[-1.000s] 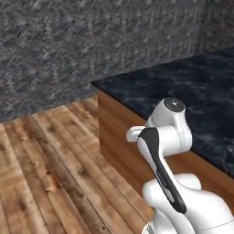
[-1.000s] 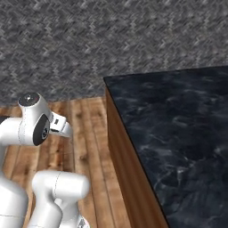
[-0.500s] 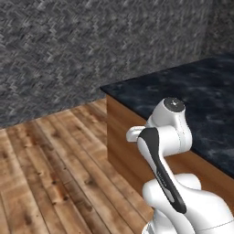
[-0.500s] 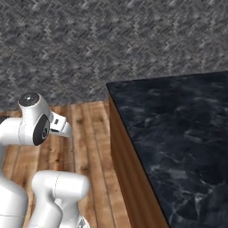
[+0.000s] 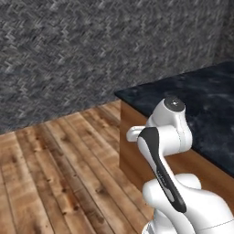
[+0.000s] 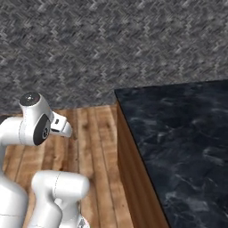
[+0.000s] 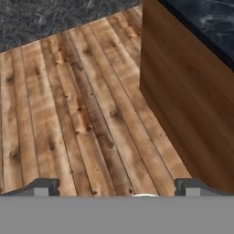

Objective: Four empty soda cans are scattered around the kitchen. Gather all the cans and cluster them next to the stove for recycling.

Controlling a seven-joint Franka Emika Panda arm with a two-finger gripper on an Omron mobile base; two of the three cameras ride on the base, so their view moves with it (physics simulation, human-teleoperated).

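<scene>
Nearest to the hand camera, the two dark fingertips (image 7: 43, 186) of the gripper (image 7: 117, 188) are seen at the bottom of the hand view, set far apart with nothing between them; the jaws are released and nothing is grasped. Beneath them a wooden plank floor (image 7: 68, 114) is shown, its boards running away from the camera (knots and dark grain are plainly visible).

The arm (image 5: 167, 137) is folded back on itself. In the left base view its white upper links are stacked above the base, with a dark strip running down the forearm and a rounded joint cap at the top. In the right base view the same joint is seen at the left, with a short white stub projecting toward the floor.

Just beside the arm a bench (image 6: 178, 147) is found, with a dark marbled top and a brown wooden side panel (image 7: 187, 91). Its long side is turned toward the robot, and the visible part of its top is bare.

Farther off, a grey wall (image 5: 91, 50) with a herringbone texture is met by the floor and closes the scene behind the bench.

Where the soda cans and the stove are cannot be told.
</scene>
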